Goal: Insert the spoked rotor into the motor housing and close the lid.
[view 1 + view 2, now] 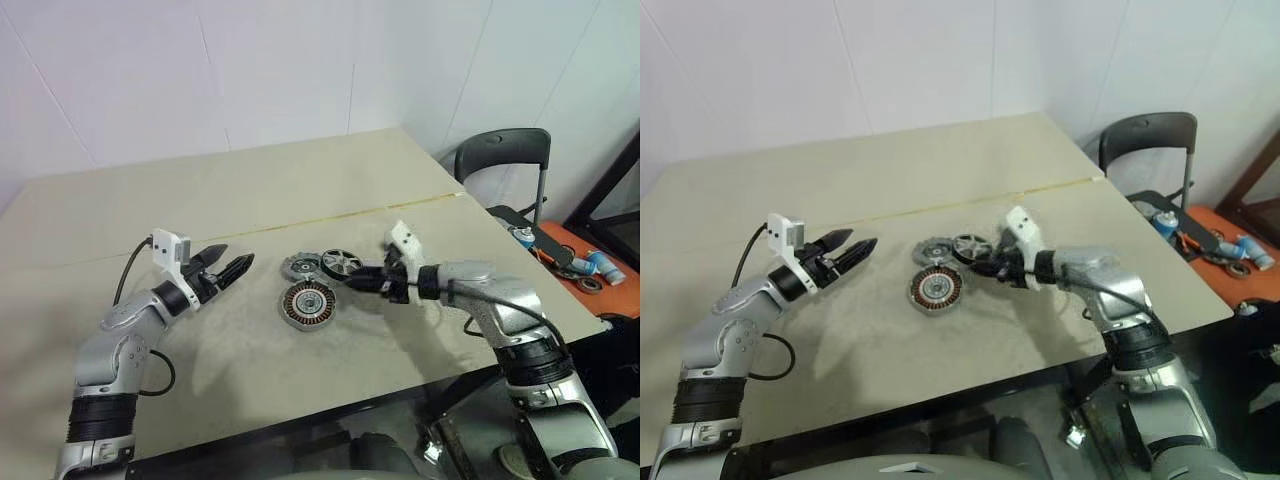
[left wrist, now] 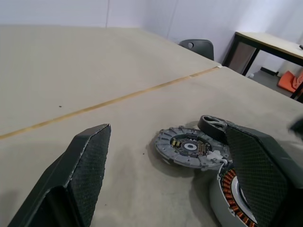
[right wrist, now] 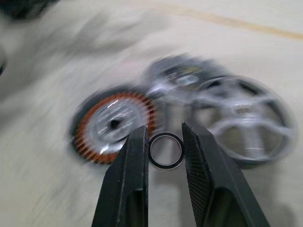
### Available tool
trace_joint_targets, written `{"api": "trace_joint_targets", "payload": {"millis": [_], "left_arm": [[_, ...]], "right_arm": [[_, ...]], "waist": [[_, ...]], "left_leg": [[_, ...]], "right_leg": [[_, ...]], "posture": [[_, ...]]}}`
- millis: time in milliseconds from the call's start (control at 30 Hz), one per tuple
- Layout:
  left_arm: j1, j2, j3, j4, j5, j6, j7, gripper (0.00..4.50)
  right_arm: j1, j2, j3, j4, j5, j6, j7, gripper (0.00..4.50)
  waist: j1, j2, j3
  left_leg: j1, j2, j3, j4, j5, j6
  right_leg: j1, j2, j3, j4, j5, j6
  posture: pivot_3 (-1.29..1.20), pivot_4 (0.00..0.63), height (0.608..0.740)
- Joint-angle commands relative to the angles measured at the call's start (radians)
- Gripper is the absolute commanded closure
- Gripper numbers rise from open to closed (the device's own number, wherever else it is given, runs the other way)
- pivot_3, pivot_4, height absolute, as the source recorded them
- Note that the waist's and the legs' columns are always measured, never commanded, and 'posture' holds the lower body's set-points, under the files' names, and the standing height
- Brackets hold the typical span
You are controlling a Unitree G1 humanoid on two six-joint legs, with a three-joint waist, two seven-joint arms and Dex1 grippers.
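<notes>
Three discs lie close together at the table's middle. The motor housing [image 1: 307, 303], with copper windings, is nearest me. Behind it sit the grey lid [image 1: 299, 266] and, to its right, the black-rimmed spoked rotor [image 1: 341, 263]. My right gripper [image 1: 356, 283] hangs low just right of the housing and in front of the rotor. In the right wrist view its fingers [image 3: 135, 161] are shut on a small black ring [image 3: 165, 150], above the housing [image 3: 113, 124] and rotor [image 3: 246, 120]. My left gripper [image 1: 237, 257] stands open and empty, left of the discs and pointing at them.
A thin tan seam [image 1: 400, 205] crosses the table behind the discs. A dark chair [image 1: 505, 160] stands off the table's right side. Beyond it, small tools lie on an orange surface [image 1: 590, 265]. The table's front edge [image 1: 330, 410] is close to me.
</notes>
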Motion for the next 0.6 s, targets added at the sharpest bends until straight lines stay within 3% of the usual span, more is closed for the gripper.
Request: {"api": "trace_joint_targets", "payload": {"millis": [33, 600], "left_arm": [[-0.020, 0.003, 0.008, -0.018, 0.002, -0.016, -0.001, 0.40], [0.019, 0.002, 0.029, -0.093, -0.017, 0.005, 0.030, 0.40]], "right_arm": [[-0.059, 0.016, 0.063, 0.040, -0.081, -0.110, -0.018, 3.79], [-0.165, 0.147, 0.164, 0.254, -0.175, -0.240, 0.045, 3.79]], "waist": [[0.000, 0.000, 0.000], [0.002, 0.000, 0.000]], "left_leg": [[0.000, 0.000, 0.000, 0.000, 0.000, 0.000], [0.000, 0.000, 0.000, 0.000, 0.000, 0.000]], "right_leg": [[0.000, 0.000, 0.000, 0.000, 0.000, 0.000], [0.000, 0.000, 0.000, 0.001, 0.000, -0.001]], "posture": [[0.00, 0.000, 0.740], [0.00, 0.000, 0.740]]}}
